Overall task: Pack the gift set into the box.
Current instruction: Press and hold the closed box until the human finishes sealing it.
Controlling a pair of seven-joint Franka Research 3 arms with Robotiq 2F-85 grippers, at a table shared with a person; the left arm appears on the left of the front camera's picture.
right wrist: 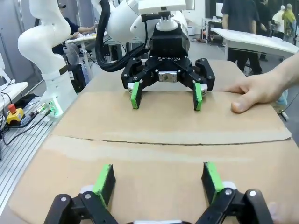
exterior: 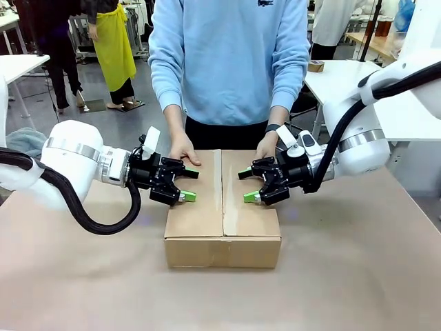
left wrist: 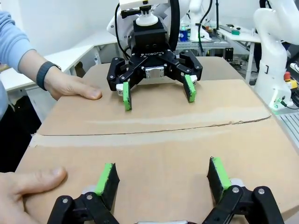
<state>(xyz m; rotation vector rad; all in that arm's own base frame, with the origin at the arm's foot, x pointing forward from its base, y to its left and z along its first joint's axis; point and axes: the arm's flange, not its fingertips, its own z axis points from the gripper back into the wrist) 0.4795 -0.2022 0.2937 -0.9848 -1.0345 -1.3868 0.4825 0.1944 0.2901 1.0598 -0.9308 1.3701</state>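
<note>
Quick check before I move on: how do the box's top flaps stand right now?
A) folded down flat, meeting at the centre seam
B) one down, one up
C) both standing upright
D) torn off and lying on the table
A: the box has both top flaps lying flat and meeting along the centre seam, with a person's hand resting on its far edge and the left gripper and right gripper open over the flaps.

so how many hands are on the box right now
2. One hand rests on the far edge of the box beside the open left gripper. The other hand rests on the far edge beside the open right gripper.
</note>
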